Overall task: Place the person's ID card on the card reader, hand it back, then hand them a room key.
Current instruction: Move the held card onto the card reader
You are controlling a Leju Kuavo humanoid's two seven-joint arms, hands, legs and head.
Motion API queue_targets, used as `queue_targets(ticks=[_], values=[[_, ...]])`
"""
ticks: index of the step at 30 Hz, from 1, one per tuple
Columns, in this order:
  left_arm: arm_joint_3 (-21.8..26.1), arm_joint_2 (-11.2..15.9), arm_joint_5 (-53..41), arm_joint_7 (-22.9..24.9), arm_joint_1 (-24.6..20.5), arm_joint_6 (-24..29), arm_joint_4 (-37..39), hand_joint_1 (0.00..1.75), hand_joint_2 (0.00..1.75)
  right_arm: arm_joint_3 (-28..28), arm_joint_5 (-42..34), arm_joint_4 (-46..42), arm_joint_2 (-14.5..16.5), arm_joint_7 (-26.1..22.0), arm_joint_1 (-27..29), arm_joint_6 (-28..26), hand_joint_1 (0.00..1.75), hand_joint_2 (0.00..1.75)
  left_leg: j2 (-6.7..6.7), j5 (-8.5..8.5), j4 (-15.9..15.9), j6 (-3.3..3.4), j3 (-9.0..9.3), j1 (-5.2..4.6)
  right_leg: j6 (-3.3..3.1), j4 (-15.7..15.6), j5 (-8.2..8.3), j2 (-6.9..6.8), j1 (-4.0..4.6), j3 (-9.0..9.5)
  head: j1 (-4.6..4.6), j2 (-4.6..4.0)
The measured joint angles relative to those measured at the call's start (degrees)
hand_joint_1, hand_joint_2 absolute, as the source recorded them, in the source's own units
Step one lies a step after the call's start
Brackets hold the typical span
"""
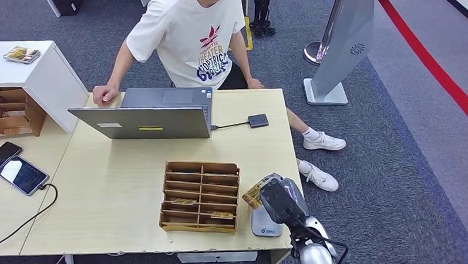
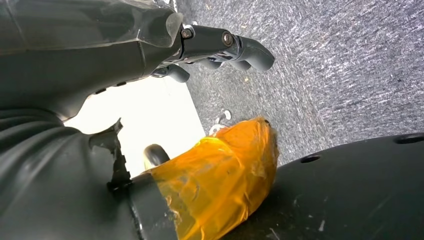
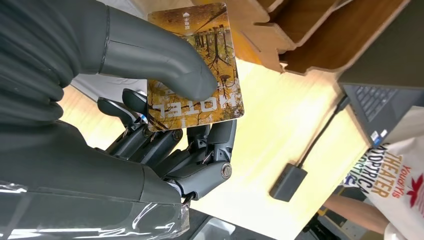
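My right hand (image 1: pixel 279 201) hovers over the table's near right corner, just above the grey card reader (image 1: pixel 266 225). It pinches a room key card (image 1: pixel 253 195) between thumb and fingers. Up close, the key card (image 3: pixel 196 70) has an autumn-tree print and the word HOTEL, with the thumb (image 3: pixel 150 50) pressed on its face. More key cards lie in the wooden slotted box (image 1: pixel 200 196) left of the hand. The person (image 1: pixel 191 36) in a white T-shirt sits across the table, one hand (image 1: pixel 105 94) on its far edge. My left hand (image 2: pixel 165 50) hangs over carpet, fingers apart and holding nothing.
A grey laptop (image 1: pixel 147 114) stands open at the far side, with a small black box (image 1: pixel 258 120) cabled to it. Two phones (image 1: pixel 21 175) lie on the adjoining table at the left. A white cabinet (image 1: pixel 40 72) and a floor sign (image 1: pixel 340 47) stand beyond.
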Motion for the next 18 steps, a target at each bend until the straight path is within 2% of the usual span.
queue_targets(ticks=[18], values=[[-1.0, 0.1, 1.1, 0.8, -0.2, -0.7, 0.0, 0.0, 0.0, -1.6, 7.3, 5.7, 1.2, 1.8, -0.3, -0.8, 1.75, 1.75, 0.01, -0.01, 0.0, 0.0, 0.0, 0.0, 0.0, 0.0, 0.0, 0.01, 0.0, -0.01, 0.0, 0.0]])
